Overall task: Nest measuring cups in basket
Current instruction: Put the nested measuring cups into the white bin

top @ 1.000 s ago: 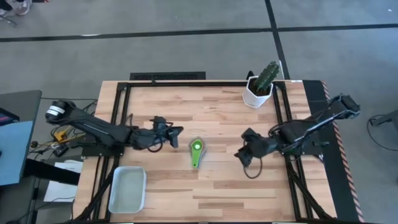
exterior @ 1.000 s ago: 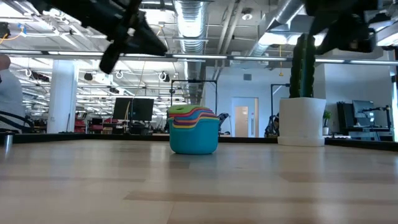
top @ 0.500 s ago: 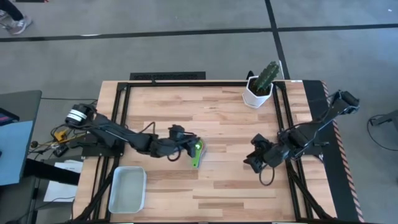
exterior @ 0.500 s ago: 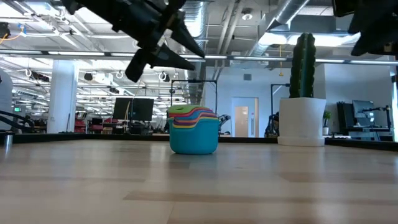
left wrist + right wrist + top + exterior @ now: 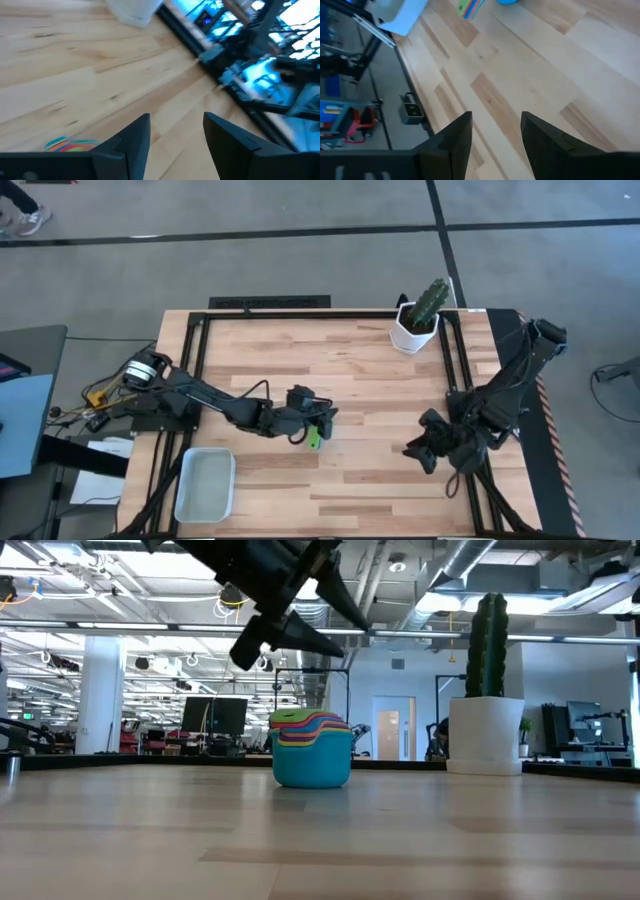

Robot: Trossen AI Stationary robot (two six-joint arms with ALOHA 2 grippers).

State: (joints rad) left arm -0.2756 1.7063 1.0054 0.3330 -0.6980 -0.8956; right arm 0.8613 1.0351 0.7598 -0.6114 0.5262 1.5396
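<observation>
The measuring cups (image 5: 312,750) stand nested in one stack on the table's middle, the teal one at the bottom and the green one on top. Their stacked handles show in the high view (image 5: 313,440) and in the right wrist view. My left gripper (image 5: 325,423) hangs open above the stack, clear of it in the low view (image 5: 350,640). My right gripper (image 5: 420,452) is open and empty over the table's right part. The basket (image 5: 205,485) sits empty at the near left corner; it also shows in the right wrist view (image 5: 400,15).
A white pot with a cactus (image 5: 418,320) stands at the far right of the table, and shows right of the stack in the low view (image 5: 487,730). Bare wood lies between the stack and the basket.
My left gripper has gone toward the table's right and near edges and now hangs over the cup stack. My right gripper has drawn back toward the table's near edge and right. The stack has stayed where it was.
</observation>
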